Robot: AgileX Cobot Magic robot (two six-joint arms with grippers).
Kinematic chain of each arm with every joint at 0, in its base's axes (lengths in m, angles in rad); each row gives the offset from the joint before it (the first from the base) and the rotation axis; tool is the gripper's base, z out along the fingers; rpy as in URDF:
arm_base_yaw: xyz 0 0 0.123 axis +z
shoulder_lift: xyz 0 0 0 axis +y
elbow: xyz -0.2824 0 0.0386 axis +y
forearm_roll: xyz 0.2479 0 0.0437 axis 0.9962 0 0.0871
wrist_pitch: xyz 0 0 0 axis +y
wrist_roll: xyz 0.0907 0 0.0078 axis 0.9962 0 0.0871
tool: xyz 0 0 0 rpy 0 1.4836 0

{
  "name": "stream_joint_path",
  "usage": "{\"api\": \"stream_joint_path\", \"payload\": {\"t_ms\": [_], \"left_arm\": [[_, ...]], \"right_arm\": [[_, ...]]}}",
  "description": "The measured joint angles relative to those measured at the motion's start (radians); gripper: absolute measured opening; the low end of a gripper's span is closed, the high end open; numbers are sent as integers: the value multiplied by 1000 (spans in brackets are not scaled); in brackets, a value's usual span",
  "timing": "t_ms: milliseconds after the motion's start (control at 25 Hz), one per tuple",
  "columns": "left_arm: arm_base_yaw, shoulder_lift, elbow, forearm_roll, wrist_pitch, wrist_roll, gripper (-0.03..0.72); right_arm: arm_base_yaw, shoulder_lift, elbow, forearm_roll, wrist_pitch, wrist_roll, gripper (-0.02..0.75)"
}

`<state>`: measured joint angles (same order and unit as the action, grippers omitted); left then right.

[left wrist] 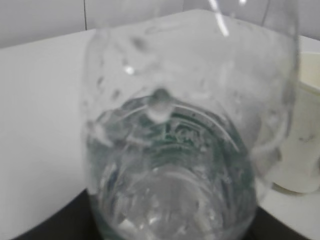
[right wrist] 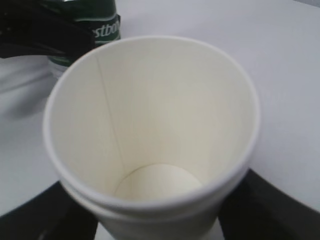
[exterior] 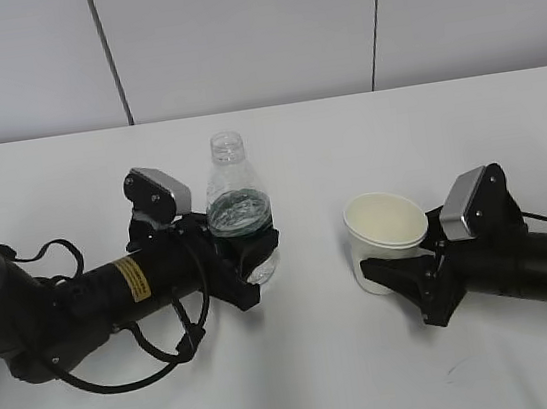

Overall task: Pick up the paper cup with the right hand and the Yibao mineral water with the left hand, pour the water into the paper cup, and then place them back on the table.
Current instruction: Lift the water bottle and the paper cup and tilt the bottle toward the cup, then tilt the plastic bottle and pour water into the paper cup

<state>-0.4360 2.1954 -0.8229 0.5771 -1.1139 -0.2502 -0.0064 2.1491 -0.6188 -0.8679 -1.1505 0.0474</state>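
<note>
The paper cup (exterior: pixel 387 238) stands on the table (exterior: pixel 307 382), and everything here is placed from it. The cup looks tipped a little, with its open mouth leaning toward the camera in the exterior view. Inside it is cream and dry (the right wrist view looks straight down to the round bottom, and there is no water there) (right wrist: pixel 152 135).

The right hand (exterior: pixel 404 278) comes in from the right side of the cup. Its black fingers (right wrist: pixel 280 210) sit on both sides of the cup's lower wall and pinch it. A grey camera block (exterior: pixel 473 200) rides on the arm just behind the cup.

To the left of the cup, a little way off, stands the Yibao mineral water (exterior: pixel 238 204). It is upright, has no cap, and its green band is around its middle. Water sits low in the bottle. In the left wrist view the bottle (left wrist: pixel 175 150) fills almost the whole picture, and the cup (left wrist: pixel 305 140) peeks in at its right edge.

The left hand (exterior: pixel 250 258) wraps the bottle's lower part and squeezes it from both sides. Its arm reaches away from the cup, to the far left, and has a yellow sticker (exterior: pixel 134 279) on it.

Behind the cup, past the table's back edge, is a pale wall (exterior: pixel 251 36).
</note>
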Motion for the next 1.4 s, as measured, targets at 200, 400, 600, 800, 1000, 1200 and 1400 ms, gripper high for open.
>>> {"api": "stream_joint_path", "payload": {"t_ms": [200,400,600,800,1000,1200,1400], "left_arm": [[0,-70,0,3,8,100,335],[0,-126,0,2,27,197,335],[0,-147,0,-45,54,350,335],[0,-161,0,-103,90,549,335],[0,-190,0,-152,86,690,335],[0,-216,2,-182,86,895,335],[0,-220,2,-197,83,1063,335]], "right_arm": [[0,-53,0,-56,0,33,497],[10,-57,-16,-133,0,71,497],[94,-57,-52,-161,0,89,497],[166,-57,-86,-164,16,97,497],[184,-57,-121,-160,48,123,497],[184,-57,-173,-160,83,169,496],[184,-49,-195,-177,92,187,496]]}}
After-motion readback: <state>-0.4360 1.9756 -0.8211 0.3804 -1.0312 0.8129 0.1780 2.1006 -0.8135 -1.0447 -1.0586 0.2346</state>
